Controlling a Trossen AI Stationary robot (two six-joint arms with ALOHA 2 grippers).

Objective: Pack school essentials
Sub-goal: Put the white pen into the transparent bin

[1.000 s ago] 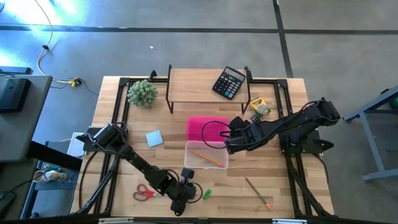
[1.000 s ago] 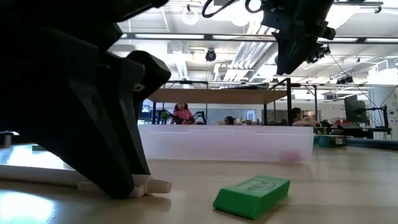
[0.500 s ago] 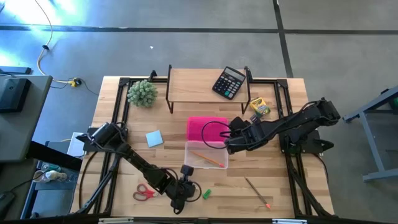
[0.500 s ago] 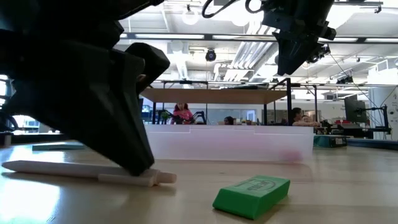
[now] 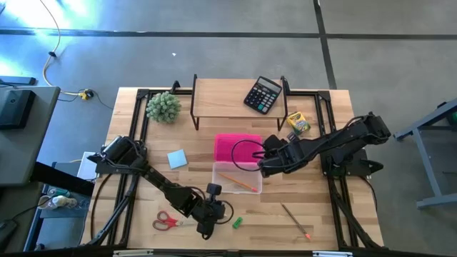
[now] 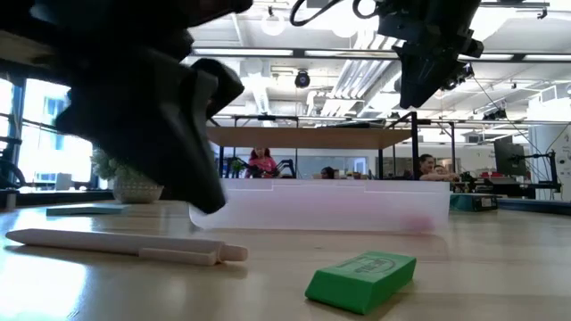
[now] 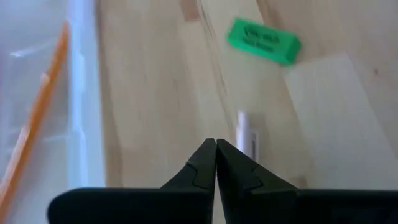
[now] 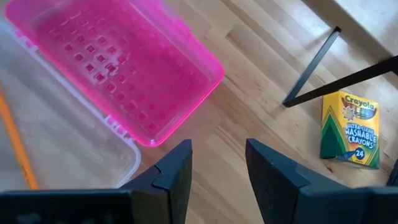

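The left hand [image 7: 216, 163] has lifted off the white pen [image 6: 125, 247] with its fingers closed on nothing, so the pen lies on the tabletop [image 5: 321, 214] near the front edge, beside the green eraser [image 6: 361, 281]. This pick seems to have failed; the pen is not yet in the clear box [image 5: 238, 178]. The right hand [image 8: 217, 168] still waits half open and empty above the pink lid [image 8: 118, 62].

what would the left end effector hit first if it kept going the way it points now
Probably the white pen, lying on the table just ahead of the shut left end effector. The green eraser lies farther along and slightly off to one side. Depth is hard to judge.
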